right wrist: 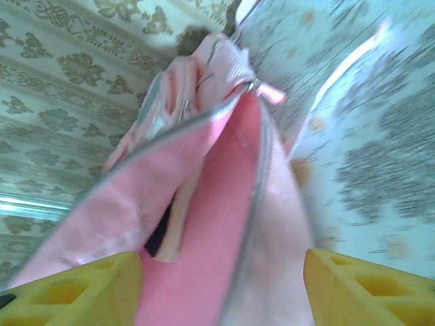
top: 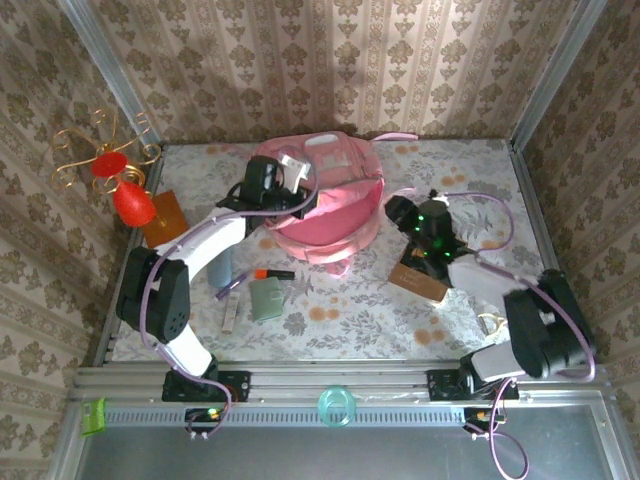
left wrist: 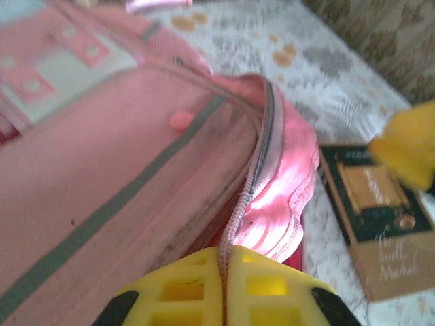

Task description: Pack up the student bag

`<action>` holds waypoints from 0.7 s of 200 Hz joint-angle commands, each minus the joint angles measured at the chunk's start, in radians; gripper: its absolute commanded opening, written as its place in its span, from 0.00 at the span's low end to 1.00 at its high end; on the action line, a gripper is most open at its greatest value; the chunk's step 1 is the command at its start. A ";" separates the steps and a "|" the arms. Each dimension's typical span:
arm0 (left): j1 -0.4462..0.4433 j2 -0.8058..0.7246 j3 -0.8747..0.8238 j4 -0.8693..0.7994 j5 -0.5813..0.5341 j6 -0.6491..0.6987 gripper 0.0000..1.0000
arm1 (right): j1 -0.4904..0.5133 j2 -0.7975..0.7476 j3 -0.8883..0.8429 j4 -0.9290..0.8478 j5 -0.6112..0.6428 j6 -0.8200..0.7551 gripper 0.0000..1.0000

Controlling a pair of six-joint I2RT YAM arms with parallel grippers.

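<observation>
Lying near the worktop's (top: 350, 320) front edge, left of centre, are a green pouch (top: 267, 298) and an orange-capped marker (top: 272, 273). A brown box (top: 418, 280) sits toward the right edge. Further back, the right pincer (right wrist: 221, 285) stands wide, its yellow fingers either side of the student bag (top: 330, 200) at its unzipped opening. The left pincer (left wrist: 223, 272) is pinched on the bag's zip rim. The pink bag rests at the middle of the far edge.

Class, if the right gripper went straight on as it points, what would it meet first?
Probably the student bag: its open zip edge lies just ahead between the right gripper's spread fingers; depth unclear.
</observation>
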 commanded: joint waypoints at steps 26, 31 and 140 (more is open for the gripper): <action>-0.082 -0.066 -0.073 0.124 -0.101 -0.040 0.43 | -0.120 -0.243 -0.010 -0.540 0.067 -0.312 0.71; -0.108 -0.066 -0.068 0.120 -0.124 -0.042 0.50 | -0.142 -0.246 -0.009 -0.584 0.067 -0.313 0.72; -0.502 0.493 0.511 -0.295 -0.189 -0.221 0.70 | -0.375 -0.066 -0.003 -0.721 -0.111 -0.353 0.80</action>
